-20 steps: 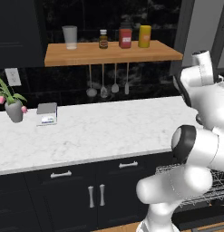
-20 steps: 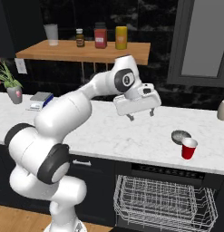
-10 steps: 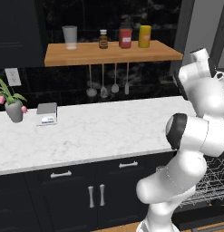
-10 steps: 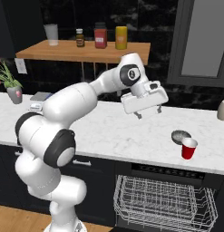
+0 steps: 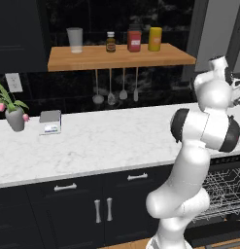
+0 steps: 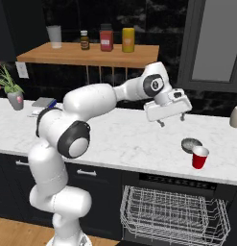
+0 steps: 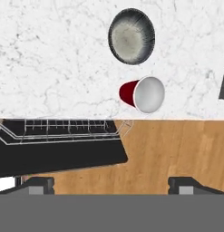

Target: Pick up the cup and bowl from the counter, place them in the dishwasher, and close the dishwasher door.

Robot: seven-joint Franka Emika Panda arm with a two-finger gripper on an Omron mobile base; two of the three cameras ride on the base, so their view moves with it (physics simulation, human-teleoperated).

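Two things wait to be loaded, and neither has been touched yet. Going left to right along the bench (image 6: 115, 139): at the far left stands a small potted plant (image 6: 13, 93), then a flat grey block (image 6: 43, 102) just beside it, both well clear of the work and no part of the job. Above them a wooden shelf (image 6: 91, 54) carries a glass and three jars, out of the way.

Next comes the arm, reaching across the marble with its claw (image 6: 171, 120) held above the surface, short of the dishes. Its tips stand wide apart with nothing between them, which suits an approach from above.

To the right of the claw, near the front edge of the bench, sits the grey bowl (image 6: 191, 144), and just in front of it, almost touching, the red cup (image 6: 200, 157), upright with its mouth up. In the hand view the bowl (image 7: 131, 36) lies further in from the edge than the cup (image 7: 143, 94).

Below them the dishwasher (image 6: 175, 211) is open, its wire rack (image 6: 172, 214) pulled out directly under that stretch of bench, so each dish has only a short drop down. The door (image 7: 54, 156) lies lowered, so closing it must come last.
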